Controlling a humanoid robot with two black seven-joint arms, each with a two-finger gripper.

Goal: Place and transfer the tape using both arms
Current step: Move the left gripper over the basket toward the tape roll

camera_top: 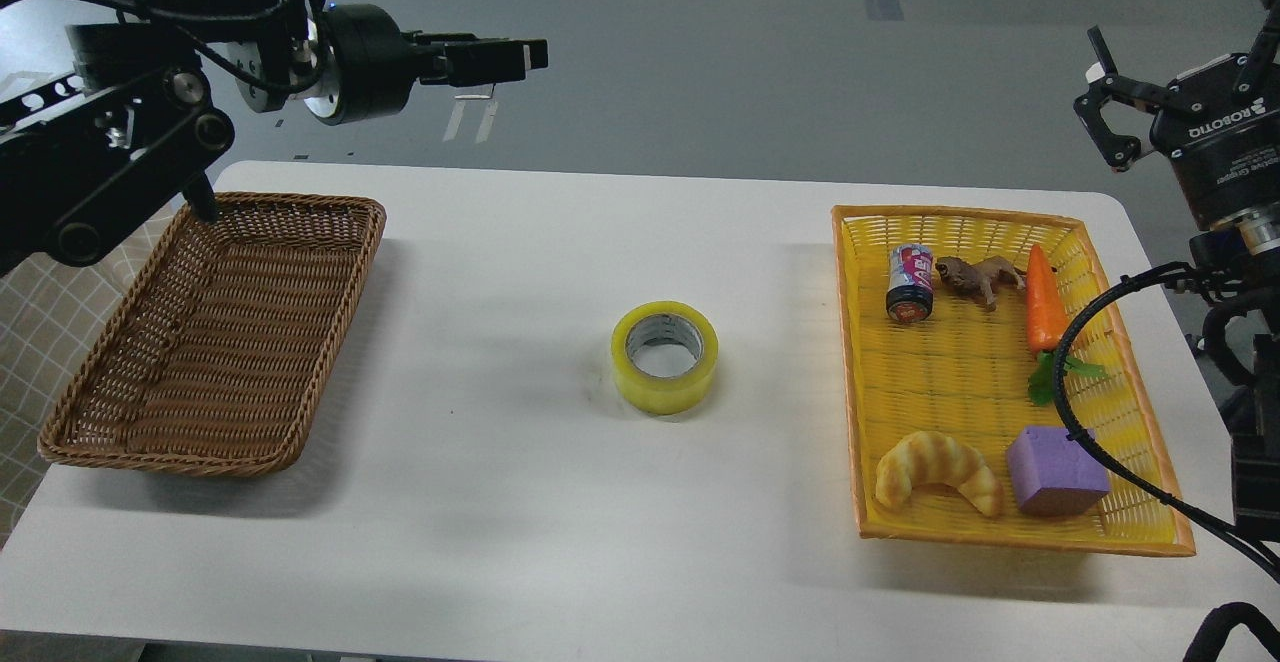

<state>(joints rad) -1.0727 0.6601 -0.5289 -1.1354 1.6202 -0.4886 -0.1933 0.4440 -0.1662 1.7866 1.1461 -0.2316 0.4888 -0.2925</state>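
Note:
The tape (665,357), a yellow roll with a grey-white core, lies flat on the white table (520,502) near its middle. Nothing touches it. My left gripper (520,54) is high above the table's back edge, up and left of the tape, pointing right. It is dark and seen side-on, so I cannot tell its fingers apart. My right gripper (1175,32) is raised at the far right, above the yellow basket's back corner, open and empty.
An empty brown wicker basket (215,327) stands on the left. A yellow basket (1000,372) on the right holds a can (909,284), a toy animal (978,275), a carrot (1043,302), a croissant (935,470) and a purple block (1055,470). A black cable (1080,342) hangs over it.

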